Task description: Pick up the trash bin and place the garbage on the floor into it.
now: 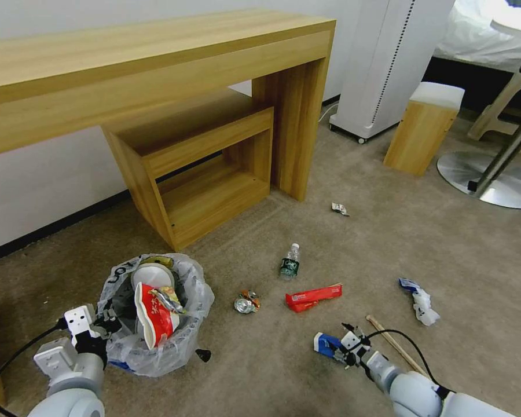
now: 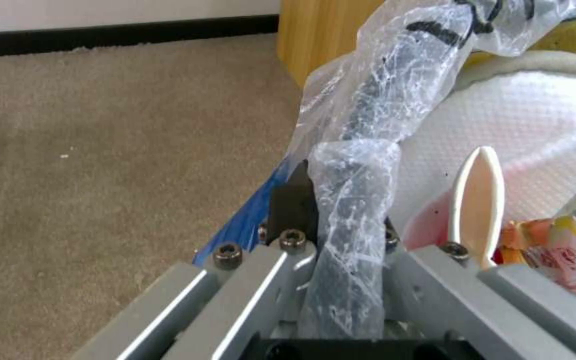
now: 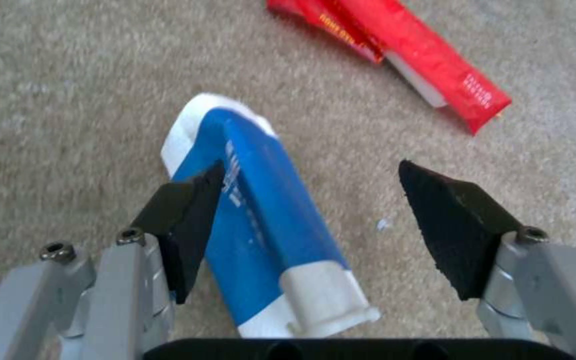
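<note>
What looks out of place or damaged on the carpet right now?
Litter is strewn over the floor: a crushed can, a bottle standing upright, a red wrapper, a wooden stick and a blue-white tube between the open right gripper fingers.

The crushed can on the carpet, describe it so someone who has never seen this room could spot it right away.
Start at the wooden desk and come forward over the floor to the trash bin. Just beside the bin, on the side of the red wrapper, lies the crushed can. It is the only shiny, crumpled metal piece; the bottle behind it is clear with a green label.
</note>
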Available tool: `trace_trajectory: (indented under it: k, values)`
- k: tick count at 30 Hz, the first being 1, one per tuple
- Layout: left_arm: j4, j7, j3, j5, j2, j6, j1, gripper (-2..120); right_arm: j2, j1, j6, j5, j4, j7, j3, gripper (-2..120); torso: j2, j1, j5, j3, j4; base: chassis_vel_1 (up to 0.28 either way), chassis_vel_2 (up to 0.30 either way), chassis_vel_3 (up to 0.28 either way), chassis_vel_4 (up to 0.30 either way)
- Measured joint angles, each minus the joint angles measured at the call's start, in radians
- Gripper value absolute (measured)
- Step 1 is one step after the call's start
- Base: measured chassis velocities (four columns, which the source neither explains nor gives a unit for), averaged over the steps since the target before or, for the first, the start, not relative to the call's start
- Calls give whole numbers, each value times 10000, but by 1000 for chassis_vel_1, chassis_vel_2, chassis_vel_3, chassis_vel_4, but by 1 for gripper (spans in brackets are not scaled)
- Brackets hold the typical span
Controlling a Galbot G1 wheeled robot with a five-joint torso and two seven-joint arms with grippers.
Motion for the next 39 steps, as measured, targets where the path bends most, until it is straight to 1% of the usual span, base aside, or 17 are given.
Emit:
trace_trajectory:
  k: [7, 8, 9, 11, 12, 13, 14, 16, 17, 20, 25, 28, 29, 30, 32, 36, 39]
  values:
    - [-10, 0, -10, -6, 4, -5, -23, 1, -47, -71, 9, -29, -166, 0, 46, 69, 1, 0, -1, 0, 0, 0, 0, 0, 0]
    - [-13, -1, -8, -6, 4, -7, -26, 1, -48, -101, 18, -30, -238, 9, 76, 65, 0, 0, -2, 0, 0, 0, 0, 0, 0]
    - [-13, -1, -8, -6, 4, -7, -26, 1, -48, -101, 18, -30, -238, 9, 76, 65, 0, 0, -2, 0, 0, 0, 0, 0, 0]
    - [-35, -2, 7, -6, -6, -7, -37, 1, -17, -159, 68, -46, -349, 10, 116, 57, 0, 0, -1, 0, -1, 0, 0, 0, 0]
    - [-53, -3, 21, -6, -15, -8, -43, 1, 43, -203, 94, -82, -422, 10, 156, 51, 0, 0, -1, 0, -1, 0, 0, 0, 0]
    - [-61, -3, 26, -7, -18, -8, -43, 1, 87, -214, 115, -94, -475, 8, 165, 48, 0, 0, -1, 0, -1, 0, 0, 0, 0]
    - [-61, -3, 26, -7, -18, -8, -43, 1, 87, -214, 115, -94, -475, 8, 165, 48, 0, 0, -1, 0, -1, 0, 0, 0, 0]
    - [-73, -2, 30, -4, -27, -16, -27, 1, 179, -214, 206, -148, -615, -2, 173, 38, 0, 0, -1, 0, 0, 0, 0, 0, 0]
    - [-73, -2, 30, -4, -27, -16, -27, 1, 179, -214, 206, -148, -615, -2, 173, 38, 0, 0, -1, 0, 0, 0, 0, 0, 0]
    - [-112, 21, 34, 2, -51, -37, 8, 1, 246, -207, 299, -201, -717, -42, 173, 24, 0, 0, -1, 0, 0, 0, 0, 0, 0]
    - [-116, 28, 34, 7, -59, -45, -2, 1, 256, -225, 470, -194, -734, -105, 273, 19, 0, 0, -1, 0, 0, 0, 0, 0, 0]
    - [-52, 32, 23, 14, -50, -47, -28, 1, 187, -348, 981, 74, -589, -355, 575, 13, 0, 0, 2, 0, -1, 0, 0, 0, 0]
    - [-52, 32, 23, 14, -50, -47, -28, 1, 187, -348, 981, 74, -589, -355, 575, 13, 0, 0, 2, 0, -1, 0, 0, 0, 0]
    - [-25, 32, 18, 15, -43, -47, -41, 1, 124, -412, 1213, 236, -478, -489, 720, 13, 0, 0, 0, 0, 0, 0, 0, 0, 0]
    - [32, 32, 12, 19, -25, -48, -69, 1, -44, -591, 1680, 583, -75, -779, 1156, 6, 0, 0, 0, 0, -1, 0, 0, 0, 0]
    - [69, 31, 12, 24, -15, -47, -75, 1, -166, -700, 2127, 903, 428, -1052, 1531, 4, 0, 0, -2, 0, -3, 0, 0, 0, 0]
    - [95, 30, 4, 38, 5, -45, -57, 1, -290, -457, 3058, 1328, 1254, -1759, 1857, 4, 0, 0, -2, 0, -1, 0, 0, 0, 0]
